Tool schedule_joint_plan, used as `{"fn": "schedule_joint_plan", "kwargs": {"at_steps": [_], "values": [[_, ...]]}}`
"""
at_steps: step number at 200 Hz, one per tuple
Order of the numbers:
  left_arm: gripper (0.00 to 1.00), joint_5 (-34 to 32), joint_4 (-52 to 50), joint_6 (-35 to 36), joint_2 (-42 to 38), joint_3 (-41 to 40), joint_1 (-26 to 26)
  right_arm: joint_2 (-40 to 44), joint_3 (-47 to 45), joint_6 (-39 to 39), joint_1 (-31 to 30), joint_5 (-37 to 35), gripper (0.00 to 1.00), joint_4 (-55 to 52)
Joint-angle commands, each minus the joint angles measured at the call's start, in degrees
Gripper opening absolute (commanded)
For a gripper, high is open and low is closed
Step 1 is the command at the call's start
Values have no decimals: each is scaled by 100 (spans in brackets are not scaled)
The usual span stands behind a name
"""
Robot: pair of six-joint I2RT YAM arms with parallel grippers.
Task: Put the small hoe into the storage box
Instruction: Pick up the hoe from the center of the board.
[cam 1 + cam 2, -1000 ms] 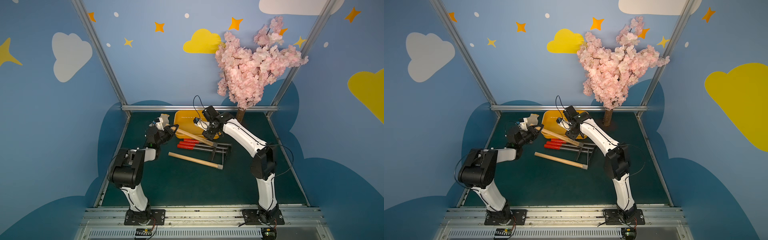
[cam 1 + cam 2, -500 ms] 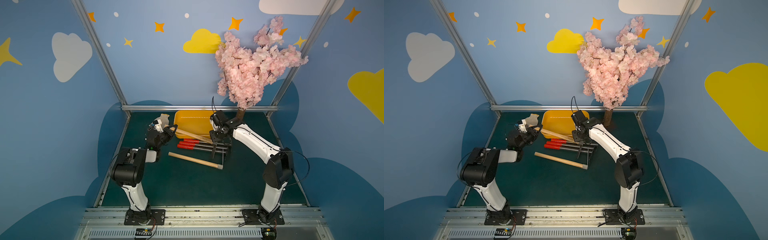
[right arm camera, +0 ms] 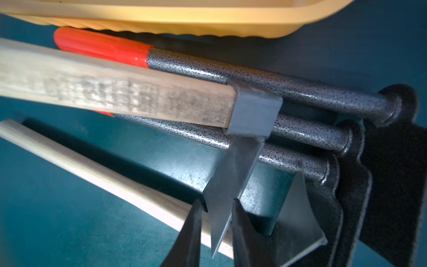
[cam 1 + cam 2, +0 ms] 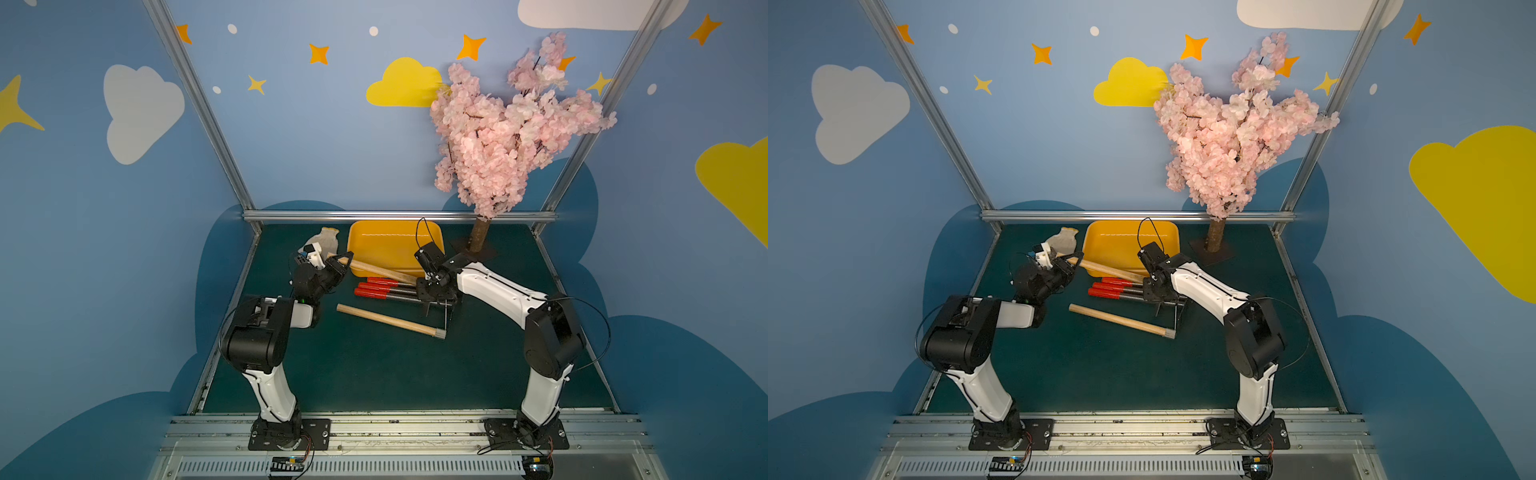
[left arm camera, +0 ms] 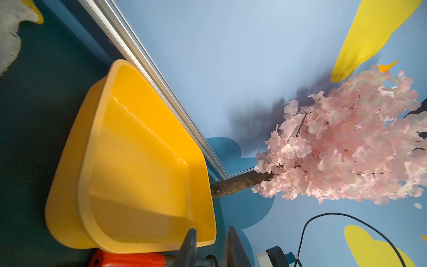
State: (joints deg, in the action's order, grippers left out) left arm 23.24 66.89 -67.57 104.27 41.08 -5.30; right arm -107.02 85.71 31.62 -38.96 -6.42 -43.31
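The small hoe (image 4: pixel 382 270) lies just near the storage box (image 4: pixel 386 245), across red-handled tools (image 4: pixel 376 286). The left gripper (image 4: pixel 340 264) has its jaws clamped on the handle end, likely steadying it. The right gripper (image 3: pixel 216 201) has its jaws flanking the blade; whether they grip cannot be told.

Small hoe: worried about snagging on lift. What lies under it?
Under the small hoe run three red-handled tools, grey shafts crossing beneath its head. Its handle covers part of their grips.
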Motion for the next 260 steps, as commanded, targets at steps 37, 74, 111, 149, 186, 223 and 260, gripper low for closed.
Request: {"fn": "schedule_joint_plan", "kwargs": {"at_steps": [37, 74, 111, 149, 186, 223, 260], "values": [[2, -98, 374, 2, 152, -58, 20, 199, -234, 213, 64, -200, 27, 107], [3, -70, 412, 1, 175, -86, 20, 136, -438, 323, 99, -158, 28, 247], [2, -57, 298, 96, 92, -87, 20, -120, -493, 396, 161, -89, 27, 441], [3, -96, -36, 338, -72, -94, -14, -274, -451, 486, 272, -87, 16, 573], [3, -160, -66, 383, -82, -175, -17, -411, -406, 537, 341, -102, 13, 616], [2, -170, -55, 425, -100, -301, 10, -520, -463, 574, 366, -47, 8, 674], [3, -175, 84, 394, -99, -477, 20, -582, -513, 591, 407, -9, 0, 721]]}}
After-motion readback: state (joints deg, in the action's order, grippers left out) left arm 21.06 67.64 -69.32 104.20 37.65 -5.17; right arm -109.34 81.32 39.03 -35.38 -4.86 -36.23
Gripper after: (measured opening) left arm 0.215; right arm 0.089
